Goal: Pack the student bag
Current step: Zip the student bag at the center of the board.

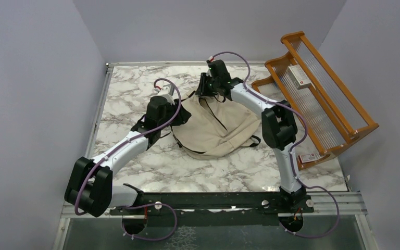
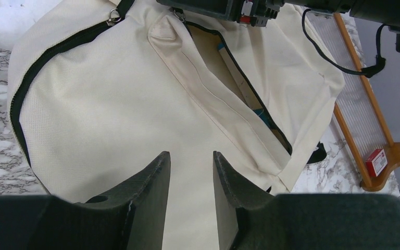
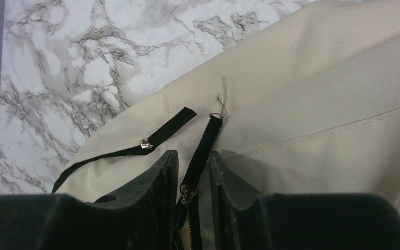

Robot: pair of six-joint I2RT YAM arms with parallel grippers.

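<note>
At centre, student bag (image 1: 216, 127) long axis diagonal; left hand (image 2: 190, 156) open, right hand (image 3: 194, 153) unclear.

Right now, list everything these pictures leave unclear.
- What is inside the bag: left wrist view, fabric covers all but slivers.
- Whether the right gripper holds the zipper pull: right wrist view, its fingers hide any contact.
- Label of the box on the rack: top view, too small.

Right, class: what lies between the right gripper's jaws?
A black zip pull strap of the student bag runs between the jaws of the right gripper, shown in the right wrist view; whether they pinch it is unclear.
</note>
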